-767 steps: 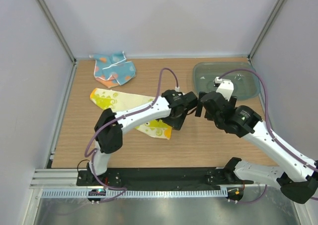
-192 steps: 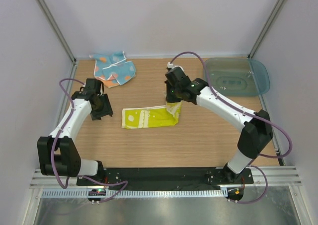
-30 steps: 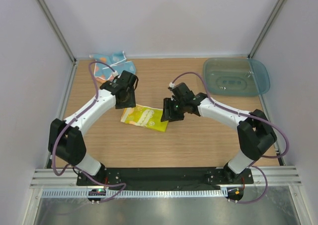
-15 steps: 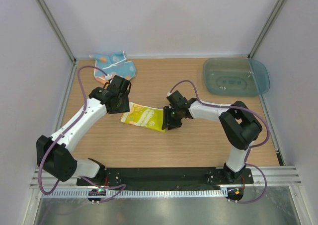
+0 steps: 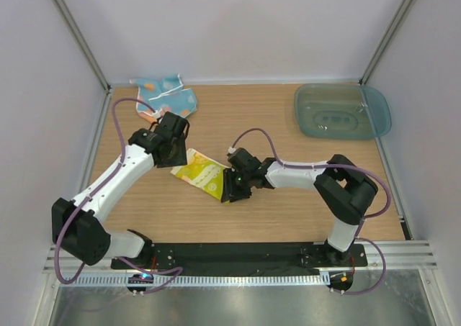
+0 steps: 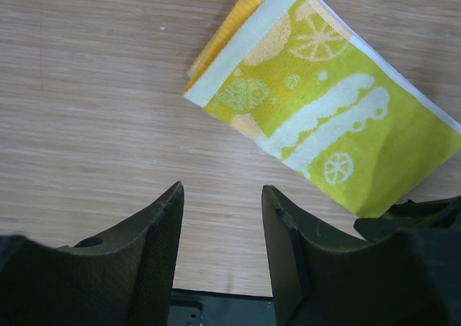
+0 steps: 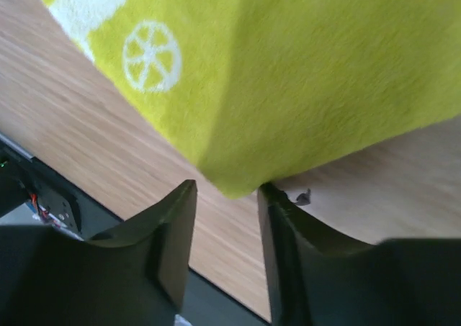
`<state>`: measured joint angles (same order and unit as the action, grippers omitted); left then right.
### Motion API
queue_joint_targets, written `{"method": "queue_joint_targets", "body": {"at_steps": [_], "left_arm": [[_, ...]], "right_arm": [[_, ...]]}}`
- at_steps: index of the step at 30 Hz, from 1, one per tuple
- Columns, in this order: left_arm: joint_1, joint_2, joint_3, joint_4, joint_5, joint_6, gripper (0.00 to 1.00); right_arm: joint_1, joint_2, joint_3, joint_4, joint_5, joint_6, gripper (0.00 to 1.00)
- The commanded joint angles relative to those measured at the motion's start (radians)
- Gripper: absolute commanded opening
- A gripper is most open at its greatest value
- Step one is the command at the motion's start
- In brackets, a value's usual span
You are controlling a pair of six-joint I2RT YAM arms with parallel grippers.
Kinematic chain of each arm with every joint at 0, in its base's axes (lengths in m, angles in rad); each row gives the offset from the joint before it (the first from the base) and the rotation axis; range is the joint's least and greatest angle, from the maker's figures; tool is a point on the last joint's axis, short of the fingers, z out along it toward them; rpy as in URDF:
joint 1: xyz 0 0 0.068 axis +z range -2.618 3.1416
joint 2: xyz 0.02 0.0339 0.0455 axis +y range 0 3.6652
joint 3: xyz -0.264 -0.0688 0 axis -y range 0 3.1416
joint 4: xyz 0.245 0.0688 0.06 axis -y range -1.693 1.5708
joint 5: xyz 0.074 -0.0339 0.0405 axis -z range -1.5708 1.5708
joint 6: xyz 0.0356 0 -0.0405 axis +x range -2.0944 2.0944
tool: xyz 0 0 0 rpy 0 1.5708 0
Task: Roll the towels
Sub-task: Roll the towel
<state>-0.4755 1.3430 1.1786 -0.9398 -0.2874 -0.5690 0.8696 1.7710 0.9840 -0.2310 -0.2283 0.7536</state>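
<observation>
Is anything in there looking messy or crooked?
Yes. The blue patterned towel lies crumpled in the far left corner, not rolled. The yellow lemon-print towel sits folded and slanted in the middle, one corner at the right gripper. Nothing looks spilled or damaged.

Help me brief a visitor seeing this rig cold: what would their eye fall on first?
The bright yellow-green towel with its lemon print, folded at the middle of the table. The right gripper straddles its near corner and the left gripper hangs open just off its far-left end. Next come the crumpled blue towel in the far left corner and the teal tray at the far right.
</observation>
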Motion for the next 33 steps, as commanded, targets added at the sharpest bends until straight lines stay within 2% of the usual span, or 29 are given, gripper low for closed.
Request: {"method": "queue_joint_targets", "body": {"at_steps": [1,2,5,9,11,13,14,17,18,19,21,26,33], "left_arm": [[0.003,-0.038,-0.010,0.001,0.010,-0.006,0.49],[0.002,-0.042,-0.016,0.001,0.010,-0.006,0.48],[-0.021,-0.073,-0.030,0.013,0.008,-0.003,0.48],[-0.110,-0.114,-0.051,0.044,-0.010,-0.005,0.47],[-0.205,-0.123,-0.057,0.071,-0.059,-0.015,0.47],[-0.274,-0.110,-0.063,0.093,-0.125,-0.029,0.47],[-0.354,-0.098,-0.065,0.102,-0.153,-0.035,0.47],[-0.461,-0.065,-0.095,0.192,-0.203,-0.037,0.49],[-0.485,-0.059,-0.114,0.276,-0.205,-0.035,0.49],[-0.501,-0.050,-0.141,0.314,-0.197,-0.034,0.50],[-0.540,-0.004,-0.154,0.375,-0.155,-0.026,0.48],[-0.549,0.163,-0.096,0.384,-0.061,-0.026,0.44],[-0.591,0.333,-0.056,0.386,-0.042,-0.019,0.42]], "right_arm": [[0.032,-0.072,-0.013,-0.077,0.058,0.015,0.50],[0.034,-0.100,-0.010,-0.109,0.084,0.012,0.56],[0.034,-0.209,0.013,-0.210,0.176,-0.008,0.65],[0.031,-0.358,0.016,-0.315,0.394,-0.028,0.71],[0.017,-0.450,-0.005,-0.341,0.523,-0.028,0.71],[0.000,-0.507,-0.050,-0.346,0.582,-0.025,0.71],[-0.035,-0.537,-0.068,-0.334,0.595,-0.022,0.72],[-0.130,-0.633,-0.152,-0.257,0.499,-0.030,0.76],[-0.208,-0.646,-0.189,-0.242,0.442,-0.033,0.76],[-0.249,-0.665,-0.203,-0.226,0.341,-0.036,0.76],[-0.299,-0.665,-0.211,-0.223,0.271,-0.049,0.75],[-0.317,-0.663,-0.206,-0.266,0.303,-0.091,0.75],[-0.319,-0.631,-0.209,-0.257,0.308,-0.114,0.75]]}}
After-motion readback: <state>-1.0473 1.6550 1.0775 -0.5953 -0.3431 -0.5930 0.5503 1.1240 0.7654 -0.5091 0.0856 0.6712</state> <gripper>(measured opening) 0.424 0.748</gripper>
